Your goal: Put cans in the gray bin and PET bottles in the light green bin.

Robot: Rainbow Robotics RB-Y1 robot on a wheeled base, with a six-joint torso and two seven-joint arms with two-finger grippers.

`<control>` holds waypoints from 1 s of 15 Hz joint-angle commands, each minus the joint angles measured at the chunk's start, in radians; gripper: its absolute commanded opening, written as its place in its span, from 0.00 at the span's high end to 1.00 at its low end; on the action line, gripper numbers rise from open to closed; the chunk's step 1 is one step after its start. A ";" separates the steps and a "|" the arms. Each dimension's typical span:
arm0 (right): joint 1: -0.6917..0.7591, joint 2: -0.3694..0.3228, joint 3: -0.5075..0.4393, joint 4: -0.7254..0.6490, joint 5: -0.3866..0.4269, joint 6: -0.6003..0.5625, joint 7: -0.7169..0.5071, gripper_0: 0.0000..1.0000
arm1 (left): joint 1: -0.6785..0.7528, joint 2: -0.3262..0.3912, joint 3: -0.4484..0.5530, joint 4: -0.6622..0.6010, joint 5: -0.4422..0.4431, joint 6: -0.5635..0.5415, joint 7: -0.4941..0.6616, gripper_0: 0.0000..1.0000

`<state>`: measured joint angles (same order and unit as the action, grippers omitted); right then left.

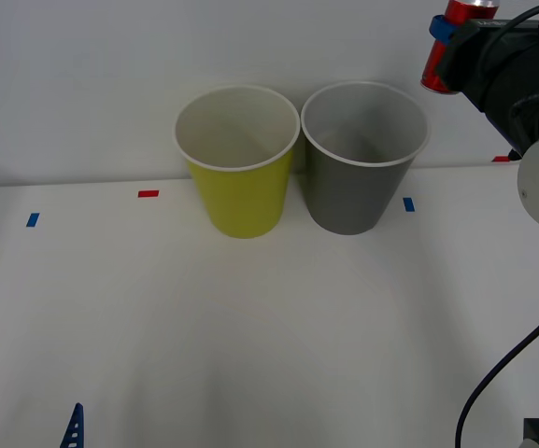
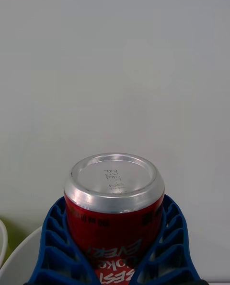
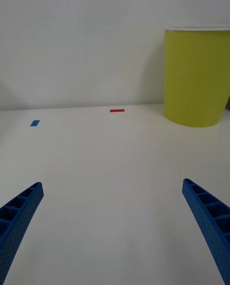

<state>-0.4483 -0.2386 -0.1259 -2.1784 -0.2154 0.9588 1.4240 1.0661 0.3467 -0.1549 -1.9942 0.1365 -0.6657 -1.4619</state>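
A small red can (image 1: 442, 56) with white lettering is held high at the top right, above and to the right of the gray bin (image 1: 358, 168). My right gripper (image 1: 445, 42) is shut on it; in the right wrist view the blue fingers (image 2: 55, 237) clamp both sides of the can (image 2: 114, 203), its silver end toward the camera. The light green bin (image 1: 241, 177) stands just left of the gray one, both upright on the white table. My left gripper (image 3: 115, 227) rests low at the near left edge, open and holding nothing. No PET bottle is in view.
Small tape marks lie on the table: a red mark (image 1: 148, 194) and a blue mark (image 1: 32, 220) left of the bins, and another blue mark (image 1: 408, 203) to their right. A white wall rises behind the bins. My right arm's black cable (image 1: 493, 383) hangs at the right.
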 commanded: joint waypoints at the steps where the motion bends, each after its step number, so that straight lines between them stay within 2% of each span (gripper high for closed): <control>1: -0.029 -0.042 0.061 0.094 -0.009 -0.124 0.006 1.00 | 0.000 0.000 0.000 0.000 0.000 0.000 0.000 0.00; 3: -0.030 -0.051 0.115 0.173 -0.010 -0.258 0.001 1.00 | 0.000 0.000 0.000 0.000 0.000 0.000 0.000 0.00; 7: -0.053 -0.079 0.181 0.264 -0.019 -0.368 -0.024 1.00 | 0.000 0.000 0.000 0.000 0.000 0.000 0.000 0.00; 10: -0.067 -0.113 0.232 0.364 -0.019 -0.509 -0.091 1.00 | 0.000 0.000 0.000 0.000 0.000 0.000 0.000 0.00; 15: -0.066 -0.136 0.232 0.378 -0.030 -0.519 -0.099 1.00 | 0.000 0.000 0.000 0.000 0.000 0.000 0.000 0.00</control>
<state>-0.5143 -0.3725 0.1058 -1.8010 -0.2412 0.4403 1.3278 1.0661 0.3467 -0.1549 -1.9942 0.1365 -0.6657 -1.4619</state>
